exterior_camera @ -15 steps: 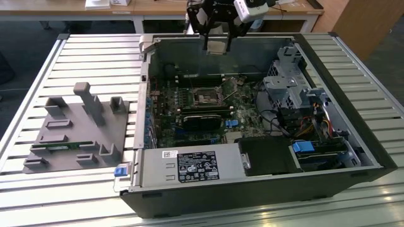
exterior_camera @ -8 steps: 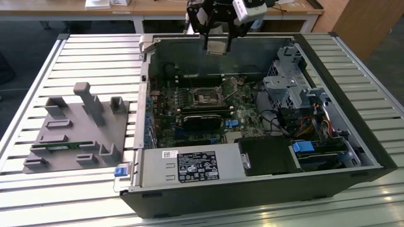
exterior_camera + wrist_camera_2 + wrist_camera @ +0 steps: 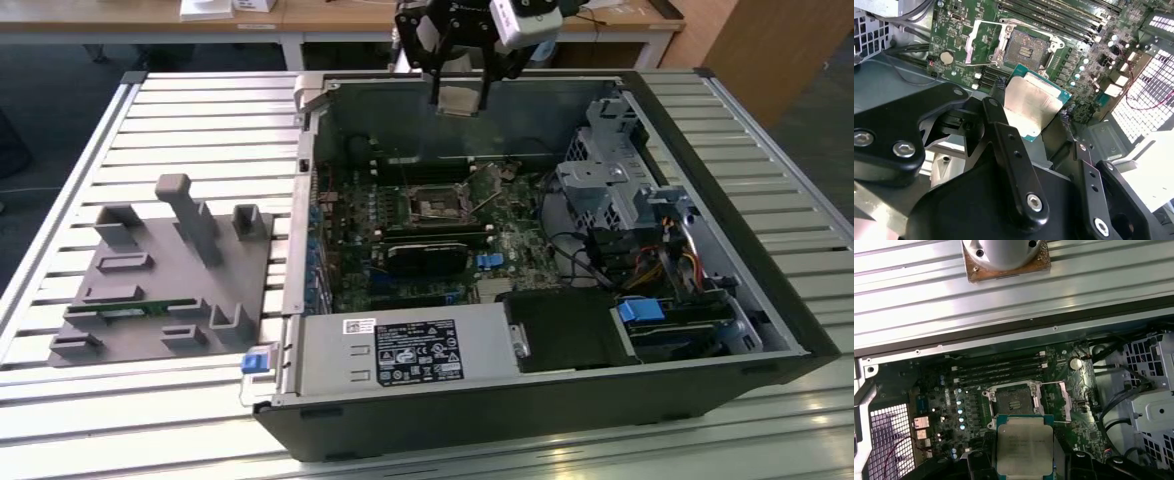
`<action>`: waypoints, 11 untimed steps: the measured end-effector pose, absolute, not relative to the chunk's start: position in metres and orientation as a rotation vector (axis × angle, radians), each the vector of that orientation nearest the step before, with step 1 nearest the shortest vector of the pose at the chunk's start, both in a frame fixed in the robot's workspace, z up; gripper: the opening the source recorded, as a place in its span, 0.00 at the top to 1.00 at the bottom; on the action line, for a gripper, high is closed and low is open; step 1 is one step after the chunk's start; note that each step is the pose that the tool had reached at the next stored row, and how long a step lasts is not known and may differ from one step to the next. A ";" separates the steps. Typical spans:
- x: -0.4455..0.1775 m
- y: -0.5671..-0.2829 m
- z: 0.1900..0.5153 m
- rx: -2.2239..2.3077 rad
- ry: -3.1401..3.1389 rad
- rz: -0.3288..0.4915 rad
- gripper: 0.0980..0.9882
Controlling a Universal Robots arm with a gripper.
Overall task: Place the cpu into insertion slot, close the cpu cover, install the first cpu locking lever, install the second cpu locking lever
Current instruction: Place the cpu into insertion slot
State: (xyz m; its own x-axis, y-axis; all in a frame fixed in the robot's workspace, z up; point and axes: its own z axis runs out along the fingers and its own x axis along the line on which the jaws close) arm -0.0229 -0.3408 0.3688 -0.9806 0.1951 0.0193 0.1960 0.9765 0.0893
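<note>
In the exterior view my gripper [image 3: 458, 98] hangs above the back of the open computer case, shut on the cpu [image 3: 458, 97]. Both wrist views show the cpu [image 3: 1030, 102] [image 3: 1024, 445], a silver-topped square chip with a green edge, pinched between the black fingers [image 3: 999, 122]. It is held in the air, apart from the board. The insertion slot [image 3: 1026, 49] [image 3: 1013, 402] [image 3: 434, 203] lies bare, its dark centre showing. The cpu cover [image 3: 983, 42] [image 3: 1055, 401] is swung open beside the slot.
The computer case [image 3: 314, 130] lies open on a slatted metal table [image 3: 200, 120]. A black block [image 3: 427, 255] sits just in front of the slot, a drive cage [image 3: 621, 180] at the exterior view's right, a power supply [image 3: 400, 350] in front. A grey fixture [image 3: 167, 275] stands outside the case on the exterior view's left.
</note>
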 end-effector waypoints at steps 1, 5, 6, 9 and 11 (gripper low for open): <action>-0.023 -0.341 0.369 -0.314 -3.112 -0.142 0.50; -0.023 -0.341 0.369 -0.338 -3.110 -0.143 0.50; -0.023 -0.341 0.369 -0.344 -3.110 -0.142 0.50; -0.023 -0.341 0.369 -0.361 -3.109 -0.143 0.50; -0.023 -0.341 0.369 -0.373 -3.108 -0.143 0.50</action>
